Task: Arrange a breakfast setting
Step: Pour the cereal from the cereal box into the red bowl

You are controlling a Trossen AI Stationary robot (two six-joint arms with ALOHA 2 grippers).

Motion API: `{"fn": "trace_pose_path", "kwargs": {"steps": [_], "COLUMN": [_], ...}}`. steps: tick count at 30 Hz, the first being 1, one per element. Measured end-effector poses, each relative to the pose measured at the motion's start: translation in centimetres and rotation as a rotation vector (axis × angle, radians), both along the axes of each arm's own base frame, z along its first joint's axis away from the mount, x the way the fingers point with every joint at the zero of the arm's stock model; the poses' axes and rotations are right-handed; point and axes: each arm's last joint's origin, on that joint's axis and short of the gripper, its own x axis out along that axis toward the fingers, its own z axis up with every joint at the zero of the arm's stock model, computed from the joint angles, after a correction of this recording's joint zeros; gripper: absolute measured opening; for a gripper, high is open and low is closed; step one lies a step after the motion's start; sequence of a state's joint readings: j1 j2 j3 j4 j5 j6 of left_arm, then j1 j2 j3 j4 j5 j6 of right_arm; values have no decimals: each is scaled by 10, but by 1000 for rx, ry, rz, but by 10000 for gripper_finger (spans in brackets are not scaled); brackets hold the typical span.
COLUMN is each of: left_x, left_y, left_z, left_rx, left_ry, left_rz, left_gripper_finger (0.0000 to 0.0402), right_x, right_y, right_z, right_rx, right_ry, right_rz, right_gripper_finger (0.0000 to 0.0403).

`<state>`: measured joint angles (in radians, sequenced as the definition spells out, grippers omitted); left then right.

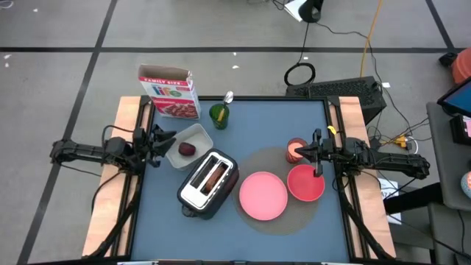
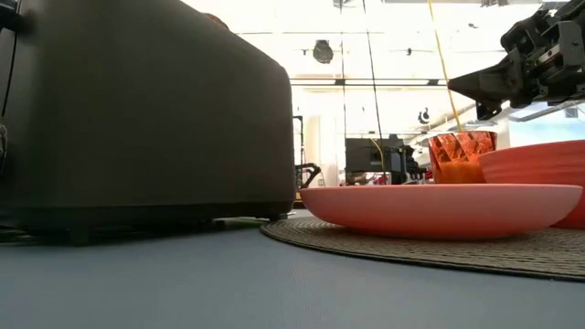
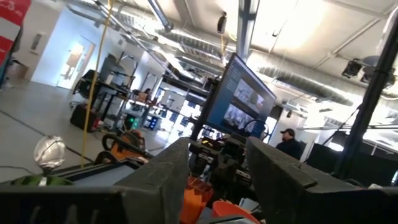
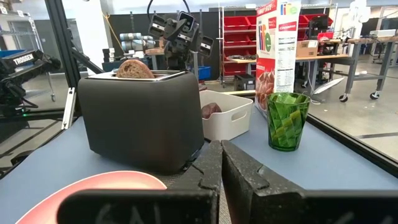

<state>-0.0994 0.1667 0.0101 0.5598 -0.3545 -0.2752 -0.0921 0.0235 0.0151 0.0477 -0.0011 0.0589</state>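
The toaster (image 1: pixel 208 183) stands mid-table with the bread (image 1: pixel 215 175) in its slot. Toward the far-left corner, just beside it, the container (image 1: pixel 190 144) holds the fruit (image 1: pixel 188 149). Behind that stand a cereal box (image 1: pixel 170 91) and a glass (image 1: pixel 219 115). Right of the toaster, on a round mat (image 1: pixel 257 163), sit the plate (image 1: pixel 263 196), bowl (image 1: pixel 305 183) and cup (image 1: pixel 295 149)

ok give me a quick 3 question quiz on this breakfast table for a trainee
1. True or false: the dark red fruit lies in the white container.
2. Where is the browned bread? A) on the pink plate B) in the toaster C) in the red bowl
3. Fill in: the right gripper, fingers shut, hangs by the pink ____.

Key: 1 true; 2 B; 3 cup
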Motion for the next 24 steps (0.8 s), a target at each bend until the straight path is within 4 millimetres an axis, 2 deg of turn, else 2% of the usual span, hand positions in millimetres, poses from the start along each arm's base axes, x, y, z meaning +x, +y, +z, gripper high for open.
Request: {"fn": "trace_pose_path", "kwargs": {"steps": [8, 16, 24], "left_x": [5, 9, 17], "left_y": [0, 0, -1], "left_z": [1, 6, 37], "left_rx": [-2, 36, 76], "left_ry": [-2, -45, -48], "left_rz": [16, 37, 56], "left_gripper_finger": [236, 244, 244], "right_x": [0, 0, 0], "right_y": [0, 0, 0], "right_z": [0, 0, 0], "right_rx": [0, 0, 0], "right_ry": [0, 0, 0], "right_rz": [0, 0, 0], "right_gripper_finger": [6, 6, 6]}}
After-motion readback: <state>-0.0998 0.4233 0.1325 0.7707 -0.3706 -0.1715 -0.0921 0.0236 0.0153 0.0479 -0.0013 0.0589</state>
